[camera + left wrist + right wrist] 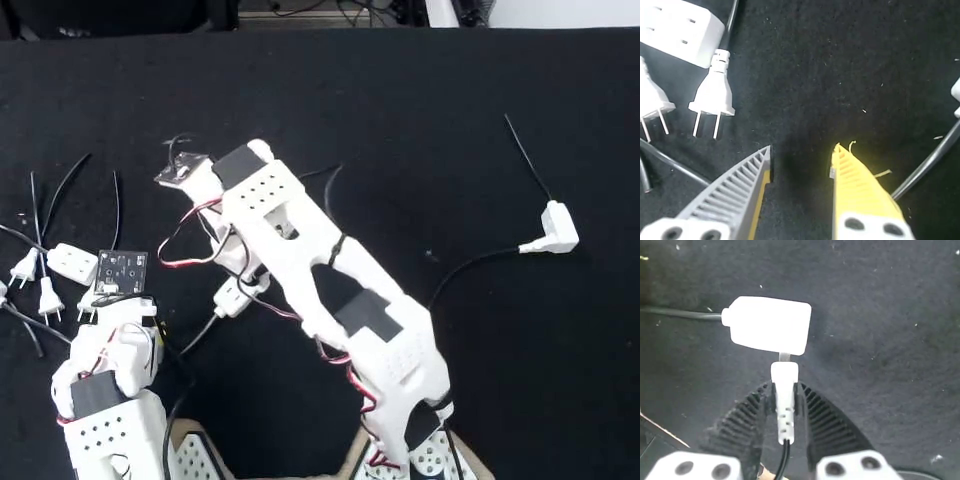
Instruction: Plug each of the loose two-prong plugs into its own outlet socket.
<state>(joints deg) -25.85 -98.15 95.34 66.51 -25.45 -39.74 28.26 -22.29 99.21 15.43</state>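
A: Black tabletop (pixel 430 110). Tools?
B: Left tool (pixel 802 147) spread, holding nothing. Right tool (pixel 784 390) at a white socket (pixel 767 325), pinching a plug (pixel 784 377).
A: Step in hand?
B: Mating, I judge. Prongs meet the socket face, and metal shows between the two, so it's not seated.
A: Next move?
B: A straight push along the prongs. The socket lies loose and may slide. After that, the loose plug (pixel 713 95) near the left tool.

Black cloth-covered table (pixel 430 100), tangled cables (pixel 365 12) beyond its far edge, white surface (pixel 560 12) beside them
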